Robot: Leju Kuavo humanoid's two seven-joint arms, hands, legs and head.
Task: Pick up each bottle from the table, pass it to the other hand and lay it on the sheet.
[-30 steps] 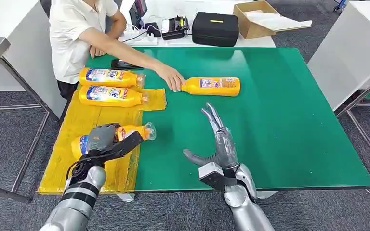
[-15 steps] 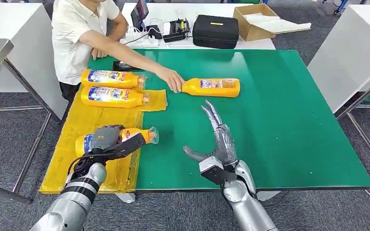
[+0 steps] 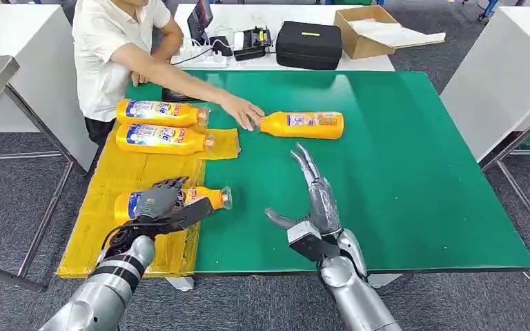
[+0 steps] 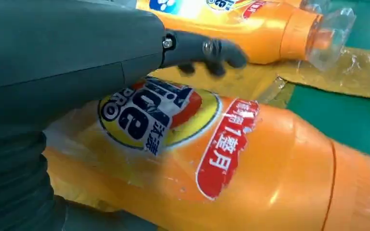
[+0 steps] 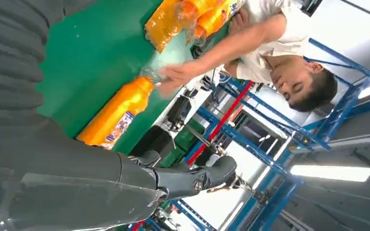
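Note:
An orange bottle (image 3: 205,198) (image 4: 250,163) lies on its side on the yellow sheet (image 3: 124,172), its clear cap reaching over the sheet's edge. My left hand (image 3: 159,203) (image 4: 77,57) hovers over its label with fingers spread, not gripping it. Two more orange bottles (image 3: 155,110) (image 3: 159,138) lie side by side at the sheet's far end. Another bottle (image 3: 303,125) (image 5: 118,113) lies on the green table (image 3: 400,172). My right hand (image 3: 314,203) (image 5: 101,183) is open above the table's front middle, fingers pointing at that bottle.
A person sits at the far left corner, one hand (image 3: 245,110) (image 5: 178,74) just beside the cap of the bottle on the green table. A black case (image 3: 308,43), a cardboard box (image 3: 366,27) and cables sit on the white table behind.
My left hand has set its bottle down on the sheet and spread its fingers. The person's hand has come off the far bottle's cap. My right hand has barely moved.

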